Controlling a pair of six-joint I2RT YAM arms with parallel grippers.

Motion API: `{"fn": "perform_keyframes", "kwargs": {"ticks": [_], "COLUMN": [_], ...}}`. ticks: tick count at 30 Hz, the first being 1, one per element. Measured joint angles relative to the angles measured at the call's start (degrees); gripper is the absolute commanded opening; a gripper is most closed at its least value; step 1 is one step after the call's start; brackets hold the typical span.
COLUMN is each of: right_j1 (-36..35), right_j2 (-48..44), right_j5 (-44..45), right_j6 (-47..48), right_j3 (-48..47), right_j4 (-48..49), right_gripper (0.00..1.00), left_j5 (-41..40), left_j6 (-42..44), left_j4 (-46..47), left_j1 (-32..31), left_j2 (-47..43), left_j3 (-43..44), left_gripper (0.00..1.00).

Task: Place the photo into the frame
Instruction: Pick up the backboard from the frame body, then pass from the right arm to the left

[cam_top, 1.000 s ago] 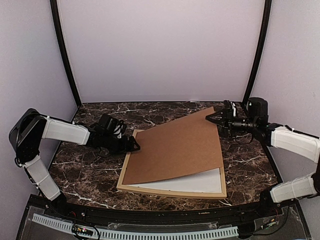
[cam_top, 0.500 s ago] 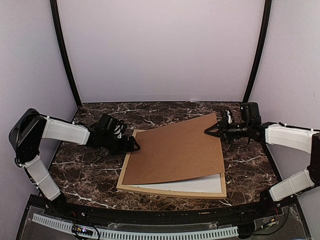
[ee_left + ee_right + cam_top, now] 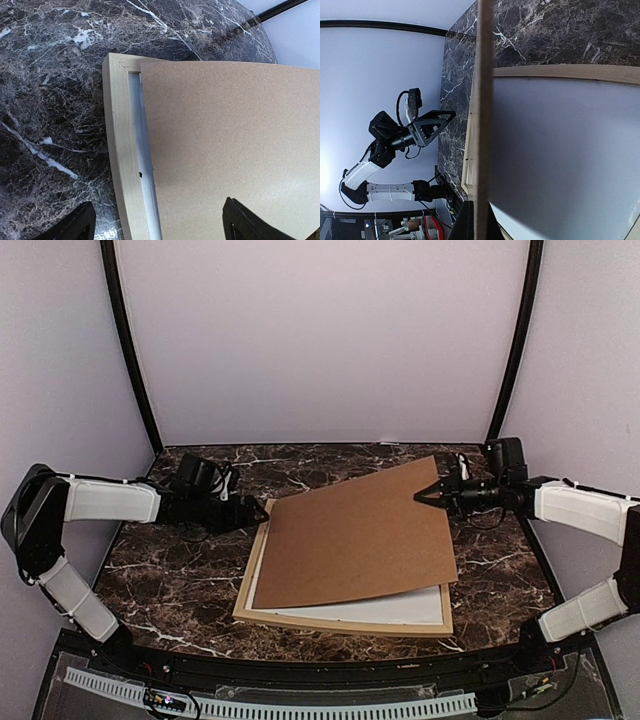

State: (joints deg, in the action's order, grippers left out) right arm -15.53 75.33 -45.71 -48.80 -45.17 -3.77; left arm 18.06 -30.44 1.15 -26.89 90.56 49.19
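The light wood frame (image 3: 340, 624) lies flat on the marble table. A brown backing board (image 3: 355, 535) rests slanted over it, raised at its far right corner. My right gripper (image 3: 430, 495) is shut on that corner; the right wrist view shows the board (image 3: 482, 125) edge-on between the fingers (image 3: 468, 222). My left gripper (image 3: 256, 510) stands open just left of the frame's far left corner (image 3: 117, 100), holding nothing, its black fingertips (image 3: 75, 227) wide apart. A white sheet (image 3: 350, 608) shows under the board. The photo is hidden.
Dark marble tabletop (image 3: 170, 570) lies around the frame. Black corner posts (image 3: 130, 360) and pale walls enclose the back and sides. A black rail (image 3: 300, 675) runs along the near edge. The left arm (image 3: 395, 135) shows in the right wrist view.
My right gripper has closed on the board's far right corner. My left gripper has drawn back to the left, away from the board's left corner.
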Motion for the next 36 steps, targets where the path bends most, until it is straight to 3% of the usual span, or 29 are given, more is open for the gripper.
{"fn": "perform_keyframes", "kwargs": {"ticks": [10, 22, 29, 36], "right_j1": [2.51, 2.8, 2.84, 2.89], "right_j2": [-3.39, -3.78, -3.76, -2.56], "right_j5": [-3.82, -7.96, -9.05, -10.05], "right_j6": [-4.57, -12.41, -14.4, -14.25], "right_j3": [0.0, 0.02, 0.11, 1.2], "right_j4": [5.6, 16.24, 19.91, 21.84], "right_gripper": [0.0, 0.0, 0.0, 0.0], "left_j5": [4.33, 17.03, 28.13, 33.42], "left_j6": [1.4, -0.04, -6.03, -9.44], "left_j4": [1.49, 10.23, 20.15, 25.44], "left_j1": [1.03, 2.95, 3.76, 3.85], "left_j2": [-1.95, -3.32, -3.28, -3.28], "left_j3": [-0.17, -2.43, -4.76, -5.29], "left_gripper": [0.93, 0.96, 0.8, 0.61]}}
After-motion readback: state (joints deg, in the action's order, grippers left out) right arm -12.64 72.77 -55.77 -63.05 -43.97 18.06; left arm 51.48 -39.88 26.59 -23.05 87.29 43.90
